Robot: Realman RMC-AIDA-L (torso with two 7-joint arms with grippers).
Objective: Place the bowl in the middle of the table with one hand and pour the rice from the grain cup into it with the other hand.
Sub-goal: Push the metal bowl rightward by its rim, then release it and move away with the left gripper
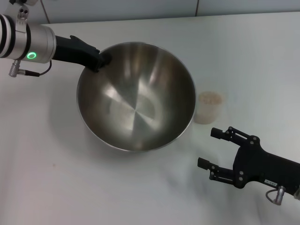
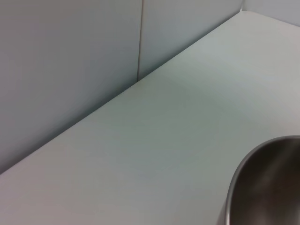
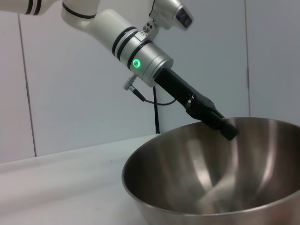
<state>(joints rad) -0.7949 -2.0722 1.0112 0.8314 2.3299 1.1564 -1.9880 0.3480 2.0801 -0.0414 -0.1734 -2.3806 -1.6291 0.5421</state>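
Left gripper: clamped on the bowl's far-left rim
Bowl: mid-table, empty
Cup: just right of bowl (rice inside)
Right gripper: fingers apart, cup just beyond them, nearer this arm

big shiny steel bowl sits mid-table, tilted; small frosted cup of rice at its 3 o'clock

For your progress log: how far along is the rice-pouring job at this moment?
Done: nothing finished. In hand: left gripper holds the steel bowl by its rim on the table. Left: open right gripper must take the grain cup, rice still inside, and pour.
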